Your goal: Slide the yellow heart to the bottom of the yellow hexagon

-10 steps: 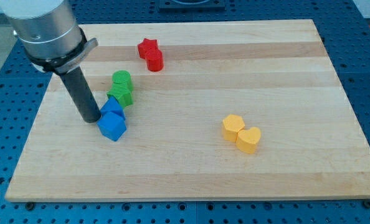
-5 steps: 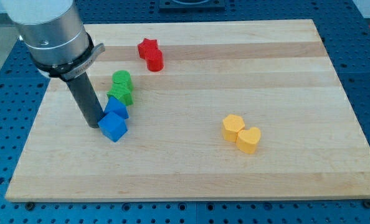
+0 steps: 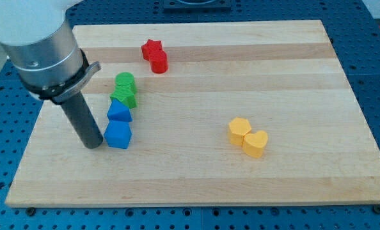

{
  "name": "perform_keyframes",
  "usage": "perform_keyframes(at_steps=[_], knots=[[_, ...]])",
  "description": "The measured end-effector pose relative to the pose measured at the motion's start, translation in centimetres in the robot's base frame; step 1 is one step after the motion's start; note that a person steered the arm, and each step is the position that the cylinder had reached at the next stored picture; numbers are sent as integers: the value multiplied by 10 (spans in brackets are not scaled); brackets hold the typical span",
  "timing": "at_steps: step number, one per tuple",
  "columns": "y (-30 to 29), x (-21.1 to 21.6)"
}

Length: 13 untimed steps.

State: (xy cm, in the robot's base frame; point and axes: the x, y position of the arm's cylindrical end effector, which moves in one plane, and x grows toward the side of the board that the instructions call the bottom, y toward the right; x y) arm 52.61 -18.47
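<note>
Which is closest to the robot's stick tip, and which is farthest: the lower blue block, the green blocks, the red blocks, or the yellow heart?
From my tip:
1. Lower blue block, just to the tip's right, almost touching.
2. Green blocks, up and to the right.
3. Red blocks, near the view's top.
4. Yellow heart, far right, touching the yellow hexagon.

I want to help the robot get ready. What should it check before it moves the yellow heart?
1. My tip in view: ok, at the view's left, just left of the lower blue block.
2. Tip near the yellow heart: not ok, it is far off to the view's right.
3. Heart touching the yellow hexagon: ok, but it sits at its lower right, not straight below.
4. Path to the heart: not ok, the blue block is in the way; go around.
5. Heart on the board: ok.
</note>
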Motion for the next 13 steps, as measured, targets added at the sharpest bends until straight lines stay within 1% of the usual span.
perform_keyframes(at_steps=[1,2,5,7,9,11,13], knots=[[-1,25],[11,32],[34,29],[35,17],[52,10],[55,8],[61,54]])
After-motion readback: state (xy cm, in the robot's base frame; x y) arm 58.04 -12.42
